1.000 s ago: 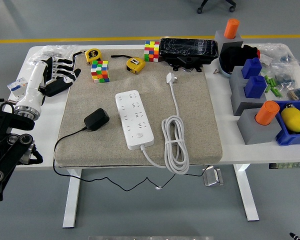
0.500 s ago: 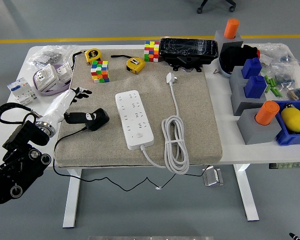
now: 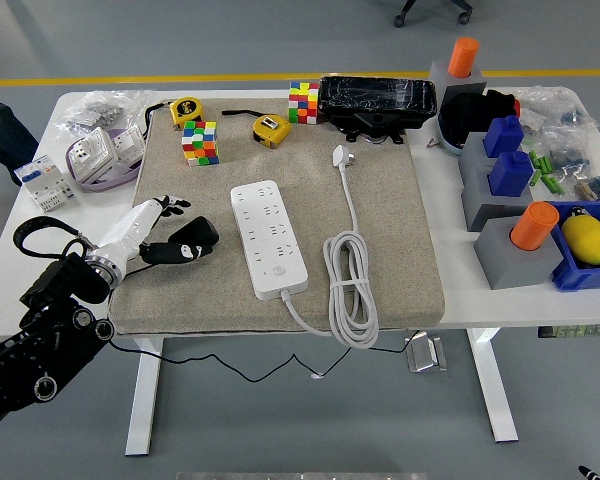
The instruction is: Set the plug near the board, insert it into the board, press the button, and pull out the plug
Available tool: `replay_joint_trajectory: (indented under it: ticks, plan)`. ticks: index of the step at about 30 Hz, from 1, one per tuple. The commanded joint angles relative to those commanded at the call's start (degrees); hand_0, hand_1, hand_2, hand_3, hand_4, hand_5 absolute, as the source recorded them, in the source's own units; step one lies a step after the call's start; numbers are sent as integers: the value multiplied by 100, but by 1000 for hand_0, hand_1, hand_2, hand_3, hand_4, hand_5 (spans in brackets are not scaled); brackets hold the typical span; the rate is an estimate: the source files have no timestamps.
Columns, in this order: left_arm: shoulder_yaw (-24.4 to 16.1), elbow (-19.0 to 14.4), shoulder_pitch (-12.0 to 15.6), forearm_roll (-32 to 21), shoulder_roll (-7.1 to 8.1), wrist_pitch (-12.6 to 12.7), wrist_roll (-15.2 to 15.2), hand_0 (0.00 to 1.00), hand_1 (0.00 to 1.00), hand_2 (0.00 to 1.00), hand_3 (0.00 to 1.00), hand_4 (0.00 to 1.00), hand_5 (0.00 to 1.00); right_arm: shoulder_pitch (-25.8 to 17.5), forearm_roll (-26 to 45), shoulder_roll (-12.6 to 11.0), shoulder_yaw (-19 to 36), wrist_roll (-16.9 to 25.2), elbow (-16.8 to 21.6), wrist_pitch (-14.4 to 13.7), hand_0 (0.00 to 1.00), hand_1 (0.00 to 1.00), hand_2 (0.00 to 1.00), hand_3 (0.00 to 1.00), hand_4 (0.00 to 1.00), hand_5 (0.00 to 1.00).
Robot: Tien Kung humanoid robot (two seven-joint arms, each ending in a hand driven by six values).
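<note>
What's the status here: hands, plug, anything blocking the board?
Left hand at the black plug, fingers touching, grip unconfirmed. Right hand out of view. Plug lying on the mat, left of the power strip, not inserted. Strip sockets unobstructed.

I see the black plug [image 3: 194, 238] lying on the beige mat, left of the white board [image 3: 268, 238], which lies flat, its long side running near to far, sockets empty.

1 head view looks down from high over the white table [image 3: 460, 290], near edge lowest.
</note>
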Motion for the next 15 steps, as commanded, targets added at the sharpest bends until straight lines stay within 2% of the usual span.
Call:
replay_joint_trajectory:
  ticks: [1,6,7,12,13,15]
  plan:
    - [24,26,-9,5,-10,11,-3,608,600,625,673,998,332,-2,-2,-1,0,1,3,0,600,624,622,546,927,479]
    - [129,116,-57,-36,-42,62,-34,608,600,625,673,998,332,-11,0,1,-5,1,4,0,600,624,622,546,927,479]
    - [153,132,-68,-39,-48,96,-56,553,554,570,576,994,213,-13,0,1,-8,1,5,0,600,625,621,546,928,477]
    - [293,212,-154,-132,-71,176,-118,553,554,570,576,994,213,-9,0,1,-10,1,7,0,600,625,621,546,928,477]
    - [325,232,-173,-153,-75,206,-142,437,425,540,551,940,147,-9,0,2,-9,1,7,-1,600,625,622,546,927,478]
    - [381,279,-212,-196,-86,280,-193,437,425,540,551,940,147,-10,-2,1,-4,8,9,-5,600,625,622,546,927,478]
